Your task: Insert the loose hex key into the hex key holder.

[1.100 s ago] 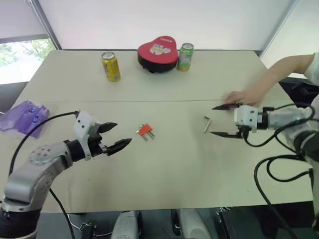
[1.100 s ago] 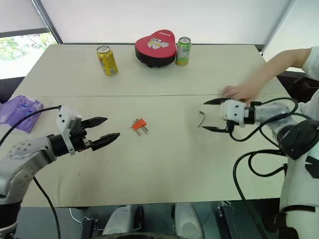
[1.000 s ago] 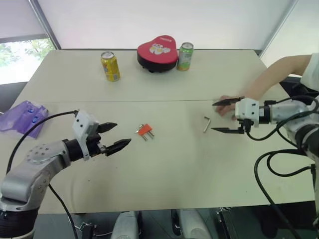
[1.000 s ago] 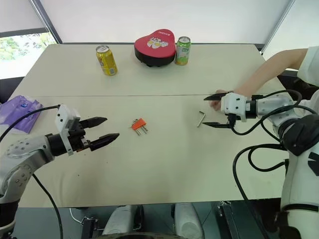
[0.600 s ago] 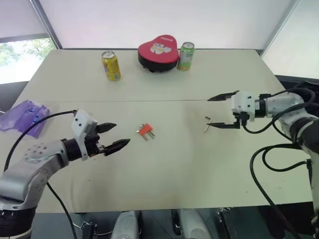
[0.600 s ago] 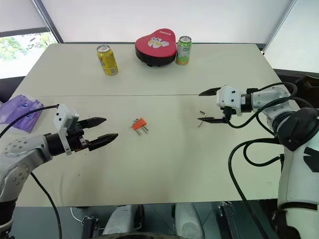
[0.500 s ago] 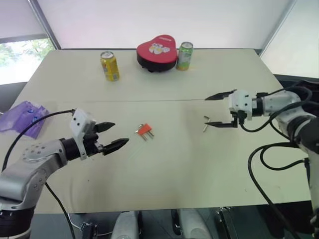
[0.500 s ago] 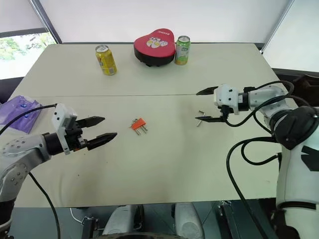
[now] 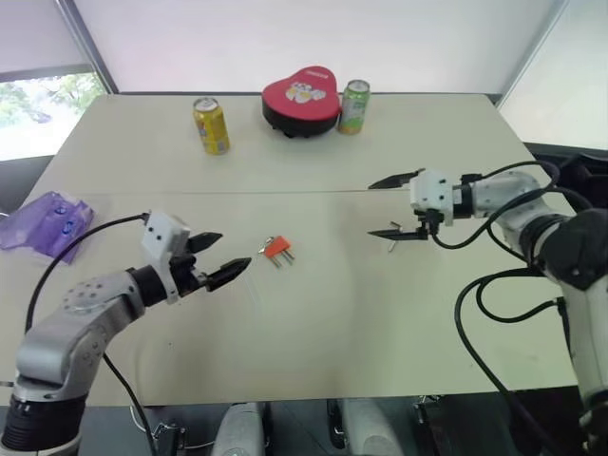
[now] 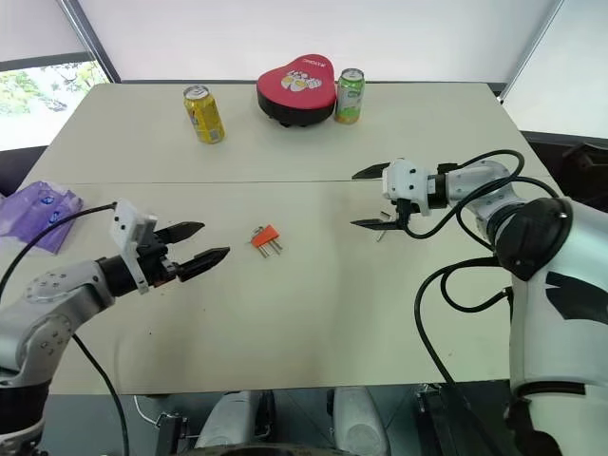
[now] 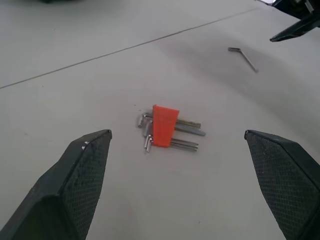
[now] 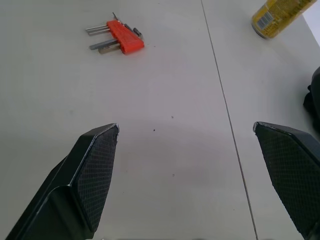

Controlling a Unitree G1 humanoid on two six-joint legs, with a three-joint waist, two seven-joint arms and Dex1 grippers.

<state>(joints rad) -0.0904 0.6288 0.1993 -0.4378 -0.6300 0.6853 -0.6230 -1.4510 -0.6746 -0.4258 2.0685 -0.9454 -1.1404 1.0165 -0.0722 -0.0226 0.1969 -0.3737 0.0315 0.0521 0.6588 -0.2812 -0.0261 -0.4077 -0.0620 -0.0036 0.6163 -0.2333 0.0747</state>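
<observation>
Thin L-shaped metal loose hex key (image 11: 243,55), red-orange plastic hex key holder (image 11: 164,126)

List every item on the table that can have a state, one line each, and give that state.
loose hex key: lying flat, not inserted.
hex key holder: lying flat, keys protruding.
yellow can: upright.
green can: upright.
heart-shaped tin: lid on.
left gripper: open, holding nothing.
right gripper: open, over the loose hex key.
</observation>
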